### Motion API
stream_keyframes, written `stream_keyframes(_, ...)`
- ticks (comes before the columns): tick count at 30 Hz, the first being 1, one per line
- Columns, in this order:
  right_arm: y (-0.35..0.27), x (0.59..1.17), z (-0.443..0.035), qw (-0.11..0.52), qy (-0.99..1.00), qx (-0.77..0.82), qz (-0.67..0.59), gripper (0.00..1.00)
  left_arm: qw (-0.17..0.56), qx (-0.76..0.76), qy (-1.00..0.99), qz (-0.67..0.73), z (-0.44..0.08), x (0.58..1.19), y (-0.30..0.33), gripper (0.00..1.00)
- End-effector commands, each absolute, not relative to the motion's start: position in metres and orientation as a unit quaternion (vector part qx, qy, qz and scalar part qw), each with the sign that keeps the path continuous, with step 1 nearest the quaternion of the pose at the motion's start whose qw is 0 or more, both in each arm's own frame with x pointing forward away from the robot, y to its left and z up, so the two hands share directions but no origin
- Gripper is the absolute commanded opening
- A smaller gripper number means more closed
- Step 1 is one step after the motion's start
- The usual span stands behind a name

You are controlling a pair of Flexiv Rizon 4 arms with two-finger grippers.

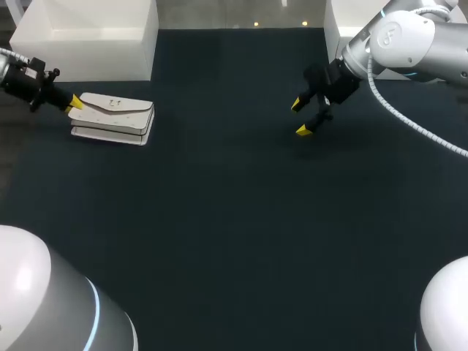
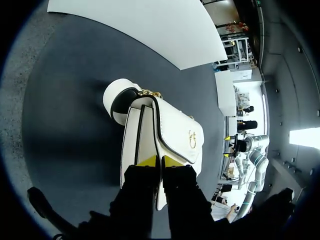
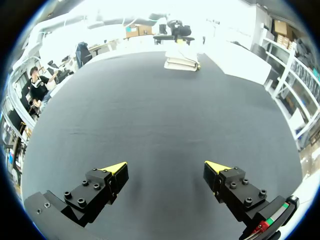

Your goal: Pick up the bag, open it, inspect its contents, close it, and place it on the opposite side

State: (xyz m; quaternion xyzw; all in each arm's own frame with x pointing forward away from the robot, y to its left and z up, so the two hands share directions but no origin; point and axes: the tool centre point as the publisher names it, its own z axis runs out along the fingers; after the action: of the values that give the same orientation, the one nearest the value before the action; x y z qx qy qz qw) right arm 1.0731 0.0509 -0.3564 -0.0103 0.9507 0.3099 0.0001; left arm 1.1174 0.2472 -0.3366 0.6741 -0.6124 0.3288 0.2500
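A white bag (image 1: pixel 117 117) with black trim and a gold clasp lies flat at the table's far left. My left gripper (image 1: pixel 74 103) comes in from the left edge and is shut on the bag's near end. In the left wrist view its yellow fingertips (image 2: pixel 148 161) pinch the black-edged rim of the bag (image 2: pixel 172 130) from both sides. My right gripper (image 1: pixel 301 117) hangs open over the table's back right, far from the bag. In the right wrist view nothing lies between its fingers (image 3: pixel 114 170), and the bag (image 3: pixel 182 63) is small, far ahead across the dark mat.
A large white box (image 1: pixel 88 36) stands at the back left, just behind the bag. Another white box (image 1: pixel 344 25) stands at the back right, behind my right arm. The dark mat (image 1: pixel 234 219) covers the rest of the table.
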Motion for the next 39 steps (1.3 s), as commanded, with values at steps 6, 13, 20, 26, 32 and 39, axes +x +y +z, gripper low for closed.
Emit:
stream_keyframes(6, 0.051, 1.075, -0.357, -0.002, 0.951, -0.011, 0.31, 1.0, 0.274, 0.665, -0.622, 0.311, -0.337, 1.123, 0.251, 0.0)
stream_keyframes(13, 0.051, 1.075, -0.357, -0.002, 0.951, -0.011, 0.31, 1.0, 0.264, 0.68, -0.611, 0.307, -0.342, 1.112, 0.241, 0.0)
stream_keyframes(20, 0.051, 1.075, -0.357, -0.002, 0.951, -0.011, 0.31, 1.0, 0.231, 0.719, -0.566, 0.33, -0.349, 1.087, 0.222, 0.0)
stream_keyframes(26, 0.051, 1.075, -0.357, -0.002, 0.951, -0.011, 0.31, 1.0, 0.195, 0.738, -0.531, 0.367, -0.352, 1.07, 0.201, 0.0)
stream_keyframes(32, 0.051, 1.075, -0.357, -0.002, 0.951, -0.011, 0.31, 1.0, 0.155, 0.746, -0.515, 0.393, -0.356, 1.056, 0.173, 0.0)
stream_keyframes(39, 0.051, 1.075, -0.357, -0.002, 0.951, -0.011, 0.31, 1.0, 0.137, 0.743, -0.519, 0.4, -0.359, 1.054, 0.137, 0.0)
